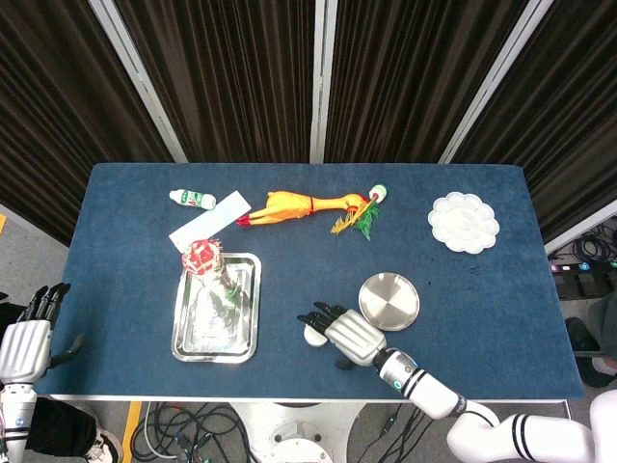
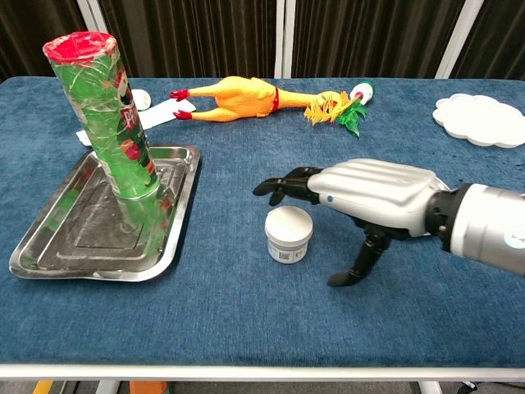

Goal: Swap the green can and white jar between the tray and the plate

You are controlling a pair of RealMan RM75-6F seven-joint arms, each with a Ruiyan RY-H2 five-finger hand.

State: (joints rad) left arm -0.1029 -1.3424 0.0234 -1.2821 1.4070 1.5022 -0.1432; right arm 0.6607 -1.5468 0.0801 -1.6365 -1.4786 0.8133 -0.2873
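The tall green can (image 2: 111, 119) with a red lid (image 1: 201, 257) stands upright in the steel tray (image 2: 57, 238), tray (image 1: 217, 342) at the left. The small white jar (image 2: 289, 234) sits on the blue cloth between tray and plate; in the head view the jar (image 1: 311, 335) is partly covered by my right hand. My right hand (image 2: 373, 193) hovers just above and to the right of the jar, fingers spread over it, thumb down beside it, holding nothing. The round steel plate (image 1: 388, 301) lies bare, hidden behind the hand in the chest view. My left hand (image 1: 24, 342) hangs off the table's left edge, fingers apart.
A rubber chicken (image 1: 299, 205) lies across the back middle, with a small feathered toy (image 1: 377, 193) at its head. A white strip (image 1: 208, 218) and a little bottle (image 1: 193, 199) lie back left. A white palette (image 1: 463, 222) sits back right.
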